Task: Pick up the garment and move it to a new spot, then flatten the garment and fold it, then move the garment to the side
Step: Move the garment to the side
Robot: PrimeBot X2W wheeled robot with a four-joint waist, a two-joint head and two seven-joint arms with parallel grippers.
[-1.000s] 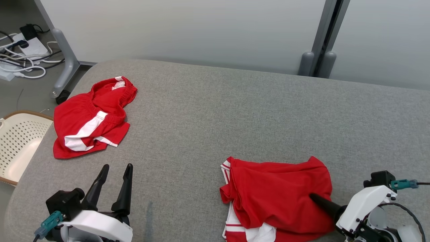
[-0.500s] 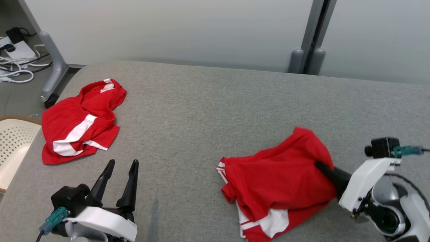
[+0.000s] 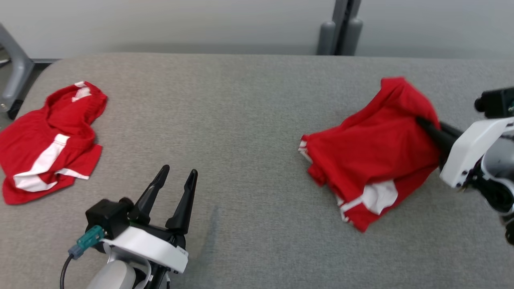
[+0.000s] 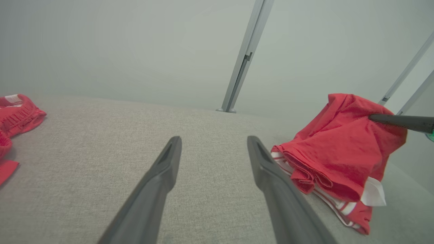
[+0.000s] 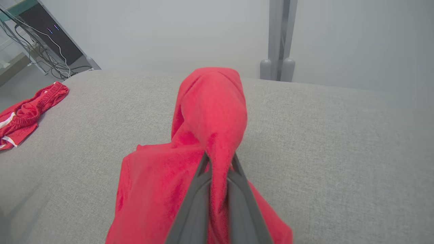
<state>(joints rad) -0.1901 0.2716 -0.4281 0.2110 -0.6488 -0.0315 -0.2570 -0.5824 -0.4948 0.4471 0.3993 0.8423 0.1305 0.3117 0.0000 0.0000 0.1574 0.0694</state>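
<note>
While red garment point(image 3: 373, 148) sits rt, grey cloth tbl point(image 3: 249, 104) meets pale wall point(image 3: 160, 20).

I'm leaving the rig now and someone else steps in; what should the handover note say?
Right tool: shut on the red garment, pinching a bunched fold.
Left tool: open, empty, over the grey surface.
Held garment: one end raised, lower part resting on the surface at right. Second red garment lies crumpled at far left.
Done: grasp. Left: set the folded garment aside.
</note>
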